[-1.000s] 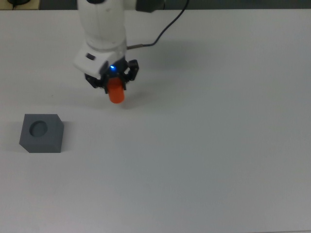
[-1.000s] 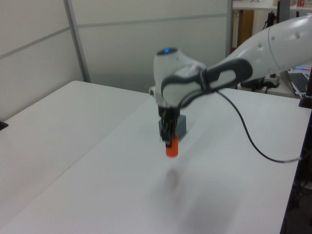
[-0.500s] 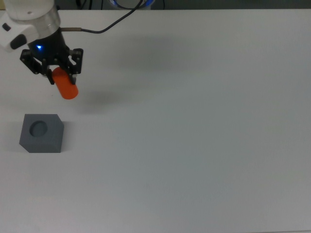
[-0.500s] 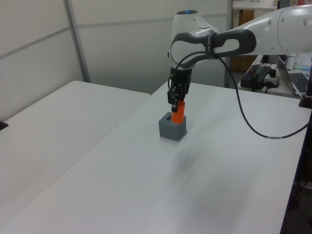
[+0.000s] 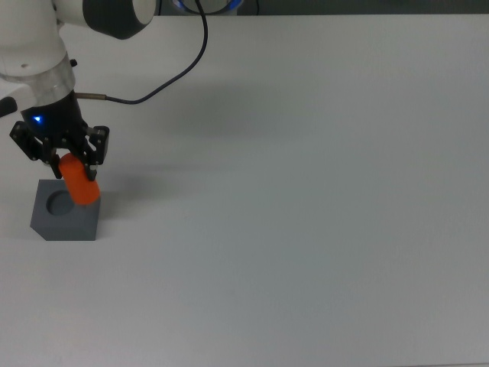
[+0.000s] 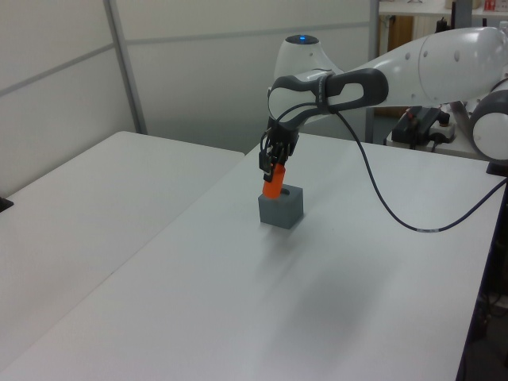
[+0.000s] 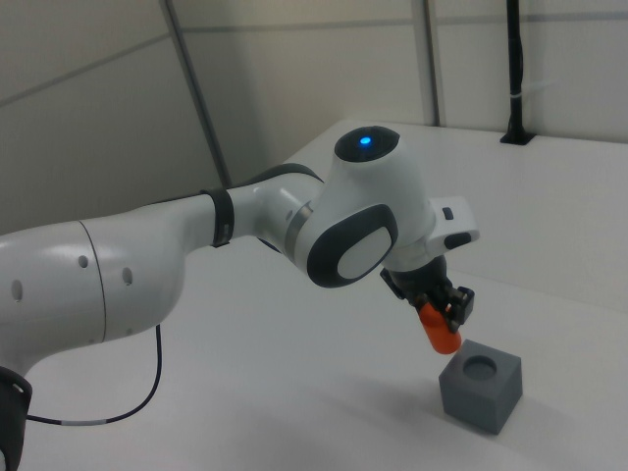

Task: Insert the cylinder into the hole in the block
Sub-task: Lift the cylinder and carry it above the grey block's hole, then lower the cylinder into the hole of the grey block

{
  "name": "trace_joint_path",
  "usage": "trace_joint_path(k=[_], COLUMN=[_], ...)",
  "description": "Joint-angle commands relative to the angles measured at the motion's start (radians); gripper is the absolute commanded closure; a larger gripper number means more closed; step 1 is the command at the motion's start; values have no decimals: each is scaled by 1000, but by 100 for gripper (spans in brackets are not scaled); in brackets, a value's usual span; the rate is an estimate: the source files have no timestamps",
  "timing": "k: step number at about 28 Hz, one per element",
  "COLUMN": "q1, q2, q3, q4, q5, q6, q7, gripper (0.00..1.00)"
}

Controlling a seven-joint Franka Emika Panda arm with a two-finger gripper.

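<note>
Here the white table (image 5: 321, 229) spans the whole scene, bare white surface running far to the top view's right. The white Panda arm (image 7: 147, 255) reaches across it, a blue light glowing on its wrist joint, and a dark cable (image 5: 179, 73) trails from the wrist toward the far edge. The block (image 5: 65, 210), dark grey and cube-like, sits on the table at the top view's left, its round hole (image 5: 58, 202) facing upward and open. The gripper (image 5: 70, 162) hangs above the block's far right corner in the top view, its two black fingers clamped on the upper part of the cylinder (image 5: 79, 183). The orange-red cylinder is tilted, its free lower end hanging over the block's top, just to the top view's right of the hole. In the right view the cylinder's lower end is above and to the right view's left of the block, clear of its top face.
</note>
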Motion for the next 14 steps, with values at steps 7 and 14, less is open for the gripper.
trace_joint_path(k=[7,14], q1=[-5,-17], q2=[38,72], q3=[-55,-55], q4=[27,27], q5=[23,23], q6=[50,89], q7=[-1,-1], gripper=[100,100])
